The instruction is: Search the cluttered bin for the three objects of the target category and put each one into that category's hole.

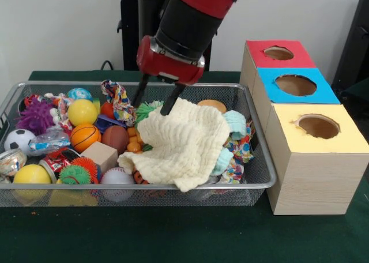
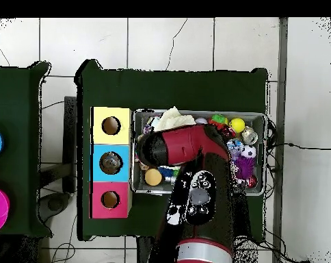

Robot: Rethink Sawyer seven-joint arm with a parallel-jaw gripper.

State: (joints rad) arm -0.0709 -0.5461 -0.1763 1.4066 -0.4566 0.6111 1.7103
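A red and black arm was seen reaching down into a wire bin (image 1: 253, 185) packed with toys. Its end effector (image 1: 157, 97) was held with two dark fingers (image 1: 172, 99) spread apart, the tips lowered to the far upper edge of a cream cloth (image 1: 181, 142). Whether that edge was actually pinched could not be told; the fingers appeared open, with nothing clearly gripped.

The cloth was draped directly below and in front of the end effector, over the middle of the bin, hiding whatever lay beneath. It was judged to be light, soft and limp, with a waffled weave that should give good friction. It would be expected to sag and trail when lifted, and could snag neighbouring toys. A pinch on a raised fold or the thick upper edge was judged the best hold.

To one side of the end effector, balls were crowded together: a basketball (image 1: 85, 137), a yellow ball (image 1: 82, 112), a baseball (image 1: 117, 176) and a purple spiky ball (image 1: 36, 115). To the other side, on the surface (image 1: 173, 234), three boxes were lined up with round holes: red (image 1: 278, 53), blue (image 1: 296, 85) and yellow (image 1: 319, 126).

In the overhead view, the arm covered most of the bin.
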